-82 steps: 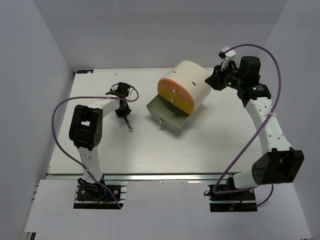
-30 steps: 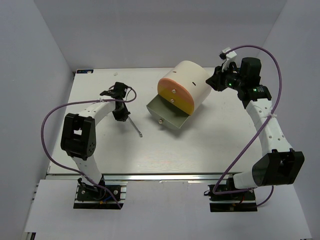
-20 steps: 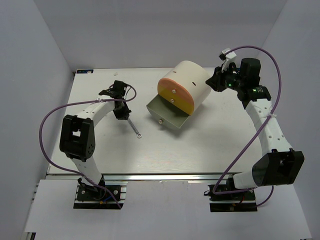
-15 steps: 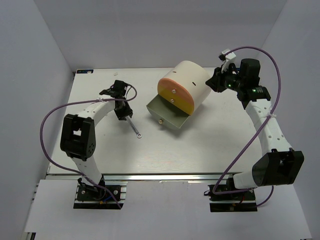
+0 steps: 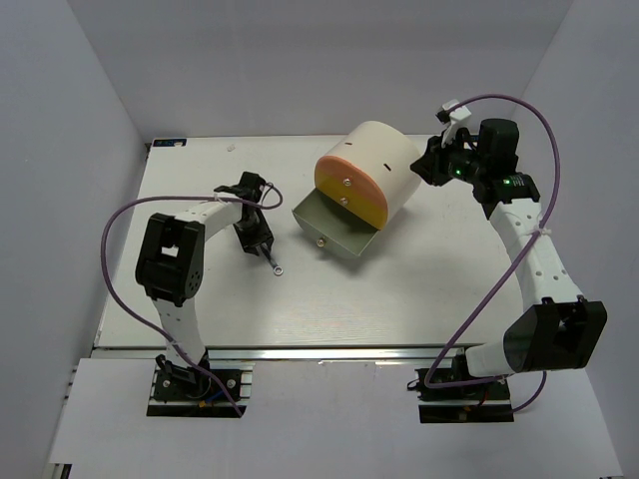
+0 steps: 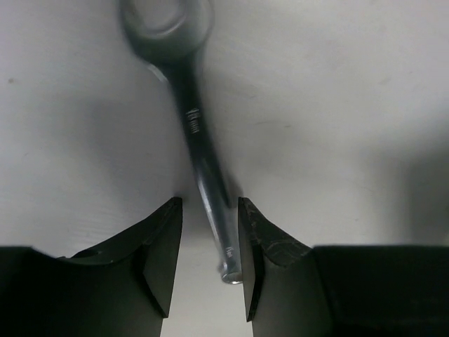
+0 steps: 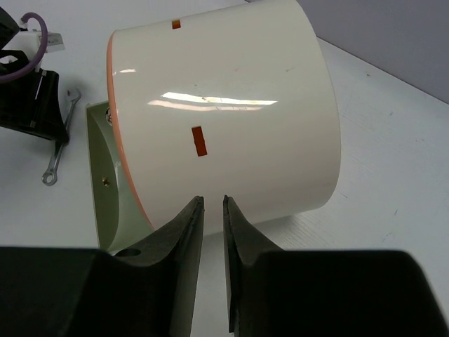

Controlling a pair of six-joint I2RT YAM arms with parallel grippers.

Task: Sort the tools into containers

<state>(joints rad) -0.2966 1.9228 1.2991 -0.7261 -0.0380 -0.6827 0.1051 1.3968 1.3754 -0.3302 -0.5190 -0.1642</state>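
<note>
One flat silver wrench lies on the bench between the left fingers, slightly parted; right fingers nearly closed, empty

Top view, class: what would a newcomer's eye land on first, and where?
The cream cabinet at the table's far middle, one grey drawer pulled open toward the arms. Left of it, the left hand straddles a small silver wrench lying flat on the white table.
</note>
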